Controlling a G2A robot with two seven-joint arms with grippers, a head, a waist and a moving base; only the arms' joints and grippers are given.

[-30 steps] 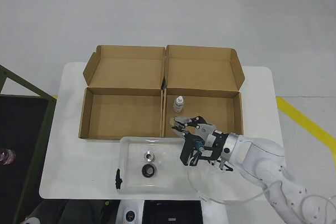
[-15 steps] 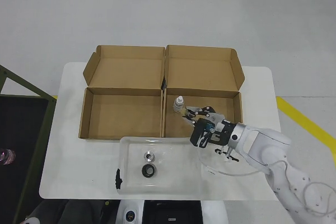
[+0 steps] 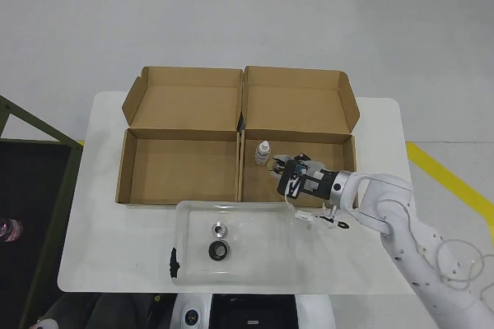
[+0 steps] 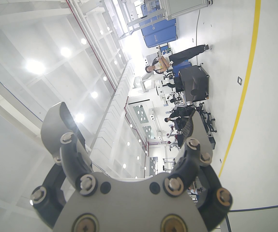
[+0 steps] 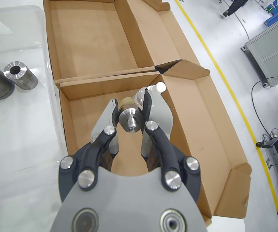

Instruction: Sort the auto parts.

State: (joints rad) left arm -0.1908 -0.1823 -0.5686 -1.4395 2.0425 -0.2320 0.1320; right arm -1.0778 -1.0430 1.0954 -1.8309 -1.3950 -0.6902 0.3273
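Clamped on a threaded metal part (image 5: 129, 120), the right gripper (image 5: 130, 108) hangs over the right cardboard box (image 5: 189, 134) near its white bottle (image 5: 158, 87); placing is in hand, and next likely calls for lowering and letting go.

Nothing legible: cardboard boxes (image 3: 181, 169), clear tray (image 3: 255, 247), metal parts (image 3: 220, 251) plain; blue cabinet (image 4: 158, 33) marking too small.

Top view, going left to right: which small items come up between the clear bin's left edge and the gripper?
small black object → silver sleeve → white bottle → right gripper, holding a metal part
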